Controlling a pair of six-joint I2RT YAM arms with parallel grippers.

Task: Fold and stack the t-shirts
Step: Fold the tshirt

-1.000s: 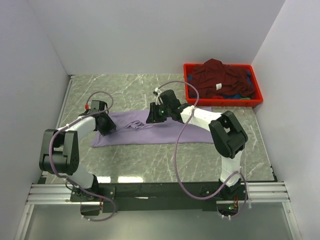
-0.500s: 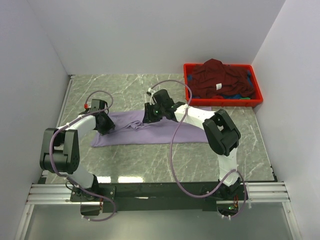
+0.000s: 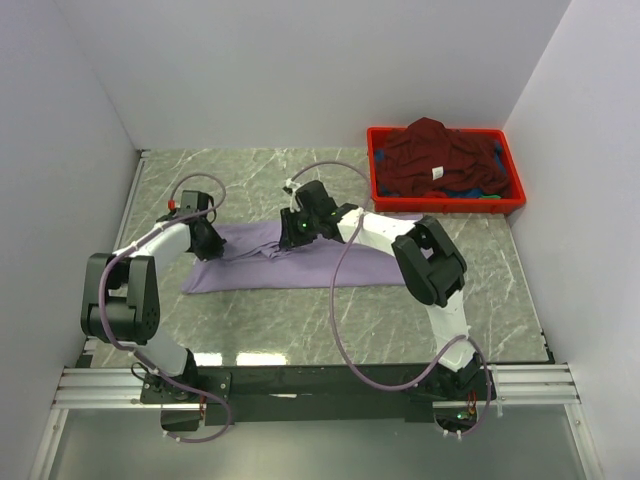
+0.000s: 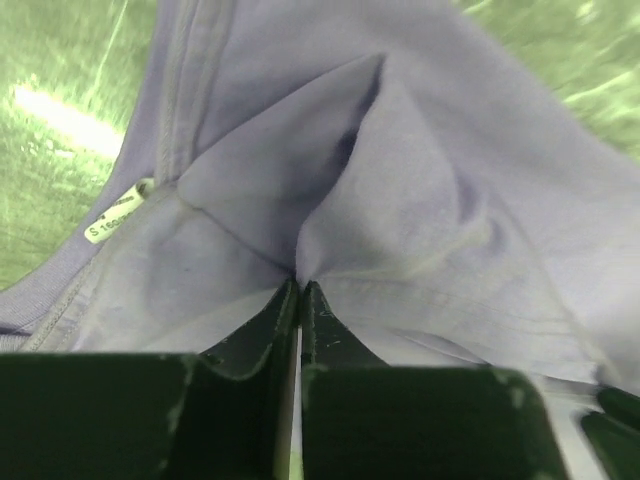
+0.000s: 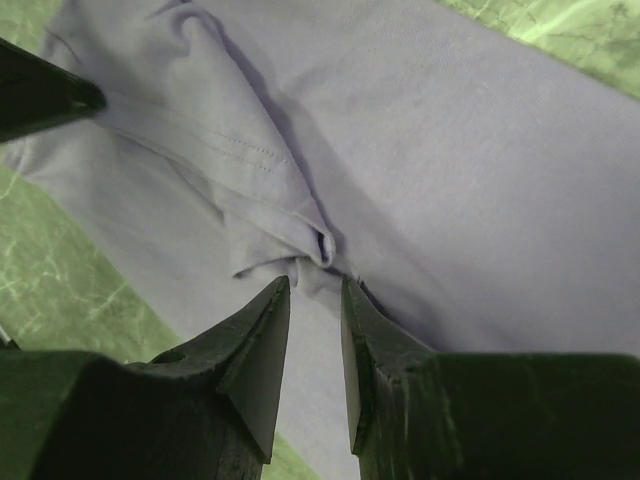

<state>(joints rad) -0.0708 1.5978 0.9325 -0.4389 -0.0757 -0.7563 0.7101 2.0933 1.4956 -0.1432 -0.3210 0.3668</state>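
The lavender t-shirt (image 3: pixel 330 262) lies spread in a long strip across the middle of the marble table. My left gripper (image 3: pixel 205 243) sits at its left end, shut on a pinched fold of the lavender cloth (image 4: pixel 300 285), beside the collar label (image 4: pixel 118 212). My right gripper (image 3: pixel 297 232) hovers low over the shirt near its middle. It is open with a narrow gap (image 5: pixel 315 290), and a small bunched fold (image 5: pixel 300 250) lies just beyond its tips. The maroon t-shirt (image 3: pixel 430 155) with its white label is heaped in the crate.
The red plastic crate (image 3: pixel 372 165) stands at the back right corner, with blue (image 3: pixel 470 190) and green (image 3: pixel 490 197) cloth showing under the maroon heap. White walls close in the table on three sides. A dark tip (image 5: pixel 40 95) pokes into the right wrist view's upper left.
My left gripper has shut on the lavender cloth at the shirt's left end. The right gripper has moved leftward and down over the shirt, its jaws unchanged.
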